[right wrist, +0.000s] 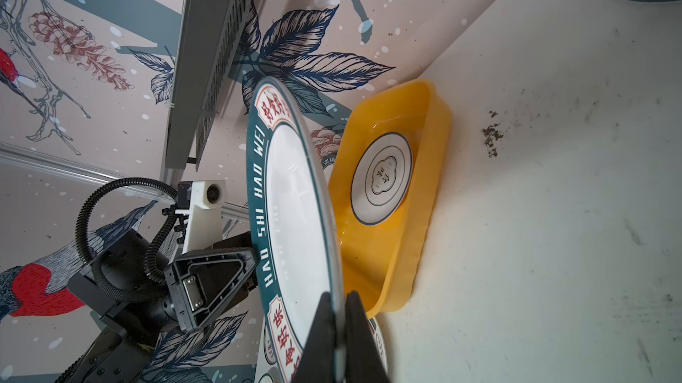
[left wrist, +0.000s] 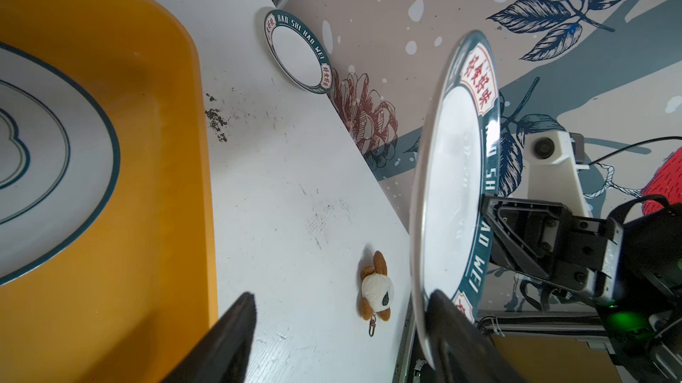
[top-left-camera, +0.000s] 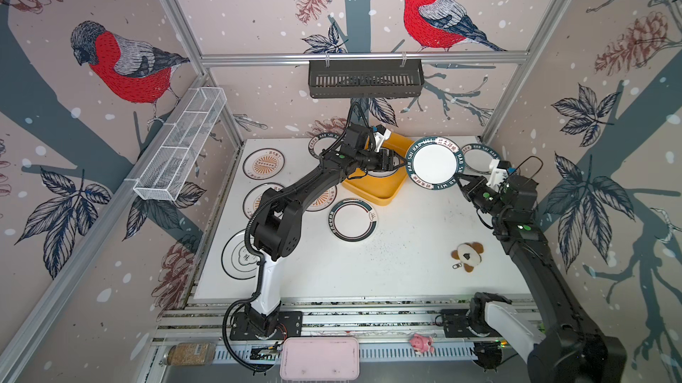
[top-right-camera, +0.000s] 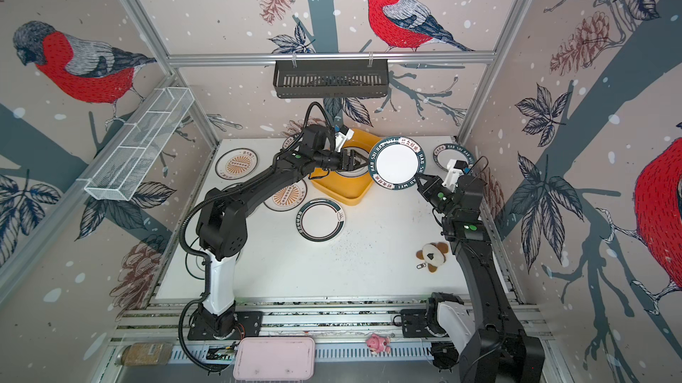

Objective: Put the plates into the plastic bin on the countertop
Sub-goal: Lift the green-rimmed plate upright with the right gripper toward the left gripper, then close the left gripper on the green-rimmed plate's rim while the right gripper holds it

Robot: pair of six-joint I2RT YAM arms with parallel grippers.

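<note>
My right gripper (top-left-camera: 461, 179) holds a green-rimmed plate (top-left-camera: 433, 162) in the air beside the yellow plastic bin (top-left-camera: 372, 195), jaws clamped on its rim. The left gripper (top-left-camera: 401, 163) is at the opposite rim, jaws apart. A ringed plate (right wrist: 382, 178) lies in the bin.

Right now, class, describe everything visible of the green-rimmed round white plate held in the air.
The round white plate looks glossy: plain white centre, broad dark green rim with white letters HAO SHI HAO WEI and red-character panels. It hangs clear of the countertop beside the yellow plastic bin, face up. The right gripper is shut on its rim; the open left gripper has one finger at the opposite edge.
</note>
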